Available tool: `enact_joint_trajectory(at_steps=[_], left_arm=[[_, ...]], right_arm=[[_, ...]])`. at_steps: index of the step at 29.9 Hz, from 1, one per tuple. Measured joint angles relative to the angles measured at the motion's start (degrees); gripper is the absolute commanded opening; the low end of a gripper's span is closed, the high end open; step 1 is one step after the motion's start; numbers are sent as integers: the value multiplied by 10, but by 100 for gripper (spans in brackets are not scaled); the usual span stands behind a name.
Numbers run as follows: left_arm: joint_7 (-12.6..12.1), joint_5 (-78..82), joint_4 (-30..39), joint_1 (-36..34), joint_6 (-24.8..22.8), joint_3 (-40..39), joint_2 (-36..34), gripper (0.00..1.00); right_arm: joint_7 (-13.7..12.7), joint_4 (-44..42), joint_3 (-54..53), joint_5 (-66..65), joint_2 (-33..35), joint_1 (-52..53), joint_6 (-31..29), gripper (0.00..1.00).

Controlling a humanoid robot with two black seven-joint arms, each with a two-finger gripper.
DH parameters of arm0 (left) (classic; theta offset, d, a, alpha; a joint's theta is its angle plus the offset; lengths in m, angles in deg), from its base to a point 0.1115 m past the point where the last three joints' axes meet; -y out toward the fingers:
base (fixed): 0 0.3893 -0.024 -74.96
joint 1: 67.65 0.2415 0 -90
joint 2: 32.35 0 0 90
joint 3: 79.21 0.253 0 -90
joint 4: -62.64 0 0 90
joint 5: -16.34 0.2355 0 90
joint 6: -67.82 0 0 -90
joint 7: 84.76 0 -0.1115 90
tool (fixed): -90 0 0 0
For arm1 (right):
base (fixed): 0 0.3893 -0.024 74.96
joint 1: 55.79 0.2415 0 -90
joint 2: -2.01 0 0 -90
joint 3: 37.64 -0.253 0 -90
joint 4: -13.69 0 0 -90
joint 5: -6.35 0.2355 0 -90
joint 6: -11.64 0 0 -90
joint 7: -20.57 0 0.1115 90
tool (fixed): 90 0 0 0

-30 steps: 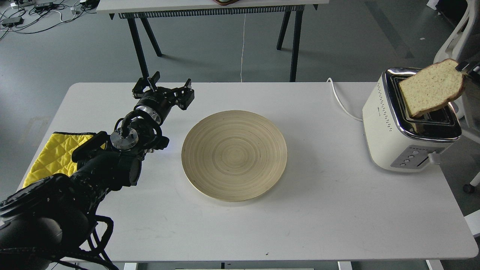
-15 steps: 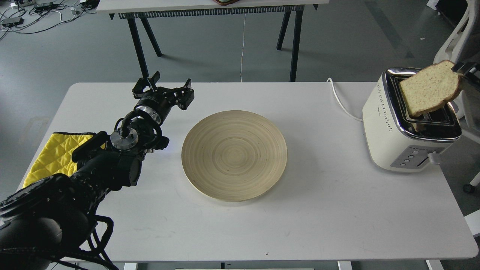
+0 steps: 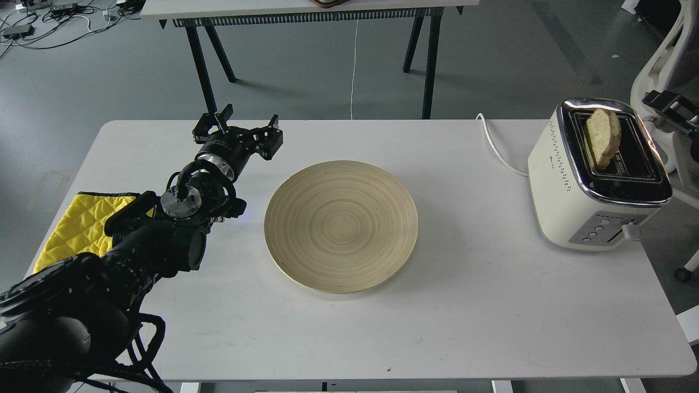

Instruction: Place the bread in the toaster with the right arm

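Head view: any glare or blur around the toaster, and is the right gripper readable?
Head view: sharp, evenly lit; soft shadows only. The cream-white two-slot toaster's chrome top shows bright reflections, yet the pale tan bread slice standing in its slot stays legible. The black right gripper sits small and dark at the frame edge; its jaws can't be told apart.

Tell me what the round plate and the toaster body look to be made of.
The plate: likely bamboo or wood, matte pale tan with fine concentric grain rings. The toaster: cream-white shell, smooth satin, plastic or painted metal, unclear which; its top rim looks like polished chrome, mirroring the room.
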Motion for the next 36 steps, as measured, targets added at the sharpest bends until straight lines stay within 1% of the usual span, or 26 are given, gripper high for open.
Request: enact_joint_trajectory(at_steps=[1,7,9,12,18,21,24,27,29,30,32,36], left_arm=[[0,0,0,0,0,0,0,100],[0,0,0,0,0,0,0,100],[0,0,0,0,0,0,0,100],[0,0,0,0,0,0,0,100],[0,0,0,0,0,0,0,100],[0,0,0,0,0,0,0,100],[0,0,0,0,0,0,0,100],[0,0,0,0,0,0,0,100],[0,0,0,0,0,0,0,100],[0,0,0,0,0,0,0,100],[0,0,0,0,0,0,0,100],[0,0,0,0,0,0,0,100]], right_arm=[[0,0,0,0,-4,0,3,99],[1,3,-11,30,-42,9,10,99],[1,3,-22,74,-60,10,10,99],[0,-2,-52,177,-101,7,10,99],[4,-40,-160,345,-198,-25,10,99],[5,-56,-237,381,-242,-56,10,99],[11,-71,-316,389,-273,-96,-5,99],[34,-99,-402,390,-317,-148,-37,99],[53,-128,-450,387,-351,-184,-77,99],[58,-143,-466,386,-364,-197,-102,99],[67,-183,-490,385,-390,-217,-173,99],[83,-266,-501,384,-434,-237,-292,99]])
